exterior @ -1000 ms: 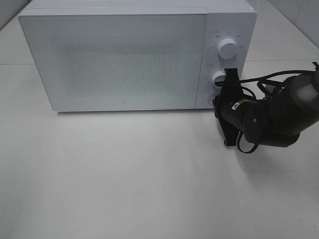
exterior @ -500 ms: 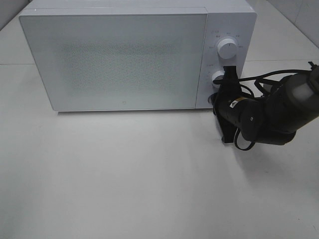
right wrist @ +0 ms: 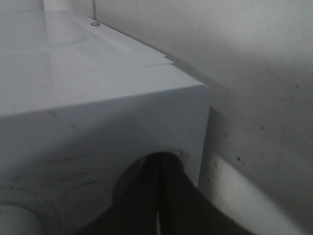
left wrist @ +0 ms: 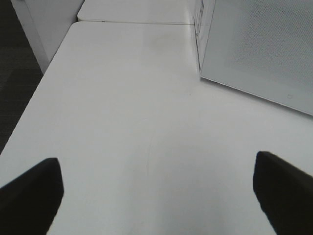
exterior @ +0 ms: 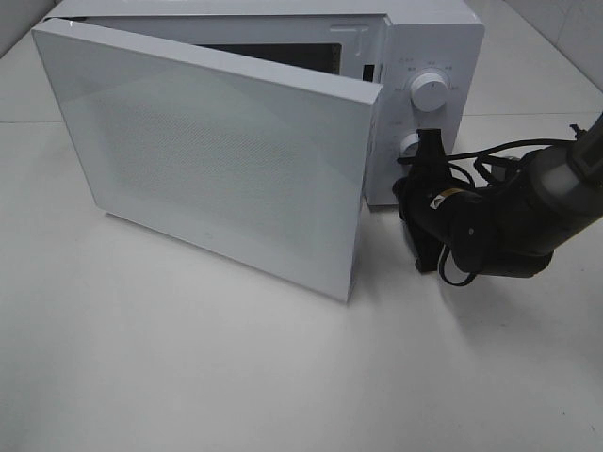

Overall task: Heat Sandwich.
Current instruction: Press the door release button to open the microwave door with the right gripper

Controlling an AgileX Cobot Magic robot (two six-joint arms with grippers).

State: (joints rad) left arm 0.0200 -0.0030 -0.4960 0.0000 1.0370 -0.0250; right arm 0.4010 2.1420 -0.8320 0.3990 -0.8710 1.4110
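The sandwich was out of view. The right gripper (exterior: 431, 143), shut and empty, had the ajar door (exterior: 217, 160) just beside it and might clip it pulling back. The left gripper (left wrist: 156, 196) gaped empty.

The white box-shaped microwave oven (exterior: 429, 24) stands at the back of the pale flat table (exterior: 188, 377). Its wide white door (exterior: 217, 160) is hinged at the left and stands ajar, with its free edge out in front of the cavity. Right of the door, the round white upper knob (exterior: 430, 91) sits above the round white lower knob (exterior: 409, 143), and the black right gripper (exterior: 431, 143) is just in front of the lower one, its arm lying off to the right. The black left gripper (left wrist: 156, 196) hangs over the table, well apart from the door.
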